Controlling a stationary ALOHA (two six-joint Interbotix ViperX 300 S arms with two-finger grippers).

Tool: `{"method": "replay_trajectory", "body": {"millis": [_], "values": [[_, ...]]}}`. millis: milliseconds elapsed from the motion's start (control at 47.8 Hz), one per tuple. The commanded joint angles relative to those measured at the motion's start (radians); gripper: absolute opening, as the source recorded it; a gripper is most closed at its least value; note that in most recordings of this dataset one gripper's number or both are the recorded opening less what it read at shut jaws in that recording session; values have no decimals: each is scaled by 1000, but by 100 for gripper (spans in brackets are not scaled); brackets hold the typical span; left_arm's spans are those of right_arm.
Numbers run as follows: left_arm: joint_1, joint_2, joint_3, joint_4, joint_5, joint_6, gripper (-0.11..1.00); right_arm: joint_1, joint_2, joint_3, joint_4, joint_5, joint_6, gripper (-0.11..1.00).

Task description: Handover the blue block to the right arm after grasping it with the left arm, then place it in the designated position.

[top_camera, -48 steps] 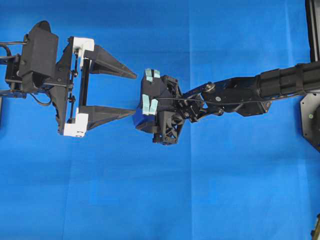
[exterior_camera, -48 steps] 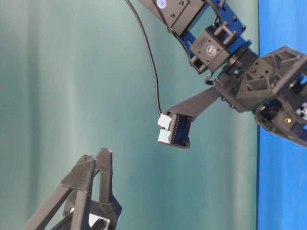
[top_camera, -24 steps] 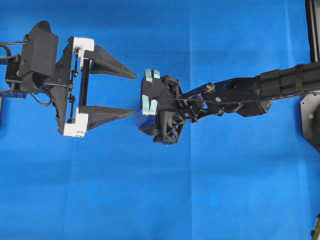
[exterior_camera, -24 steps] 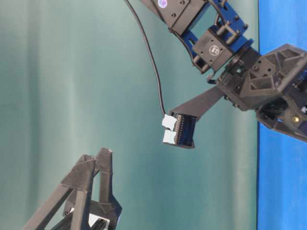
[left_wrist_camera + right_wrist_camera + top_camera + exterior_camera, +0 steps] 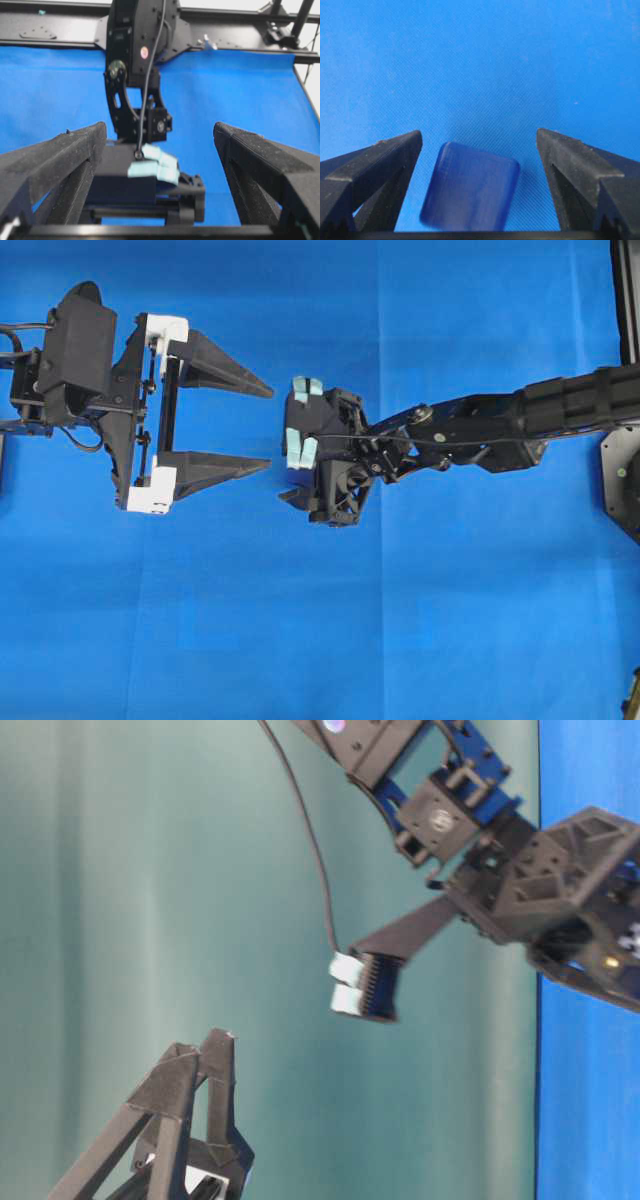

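The right gripper [image 5: 480,185] points down at the blue cloth [image 5: 400,640] with its fingers [image 5: 375,165] spread wide, and the blue block [image 5: 470,192] sits loose between them, touching neither and tilted a little. Off to the side, the left gripper [image 5: 262,428] hangs level with its jaws fully apart, gripping nothing, tips aimed at the right gripper's wrist.

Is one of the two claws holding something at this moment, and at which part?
Nothing is held. The right claw is open, with gaps beside the blue block on both sides. The left claw is open and empty.
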Motion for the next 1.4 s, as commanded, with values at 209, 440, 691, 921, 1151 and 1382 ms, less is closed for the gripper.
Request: {"method": "replay_trajectory", "body": {"millis": [209, 440, 691, 921, 1151, 1382], "values": [[-3, -12, -28, 3, -6, 2, 92, 3, -258, 86, -5, 77, -3, 89], [-3, -12, -28, 3, -5, 3, 92, 6, -474, 172, -5, 163, -5, 89], [-3, -14, -28, 3, -5, 0, 92, 23, -699, 253, -6, 236, -5, 89], [-8, -11, -32, 3, -6, 0, 92, 31, -854, 322, -6, 253, -3, 88], [-8, -11, -32, 3, -5, 0, 92, 54, -945, 345, -6, 313, -5, 88], [-8, -11, -34, 3, -5, 0, 92, 55, -925, 342, -6, 313, -5, 88]]}}
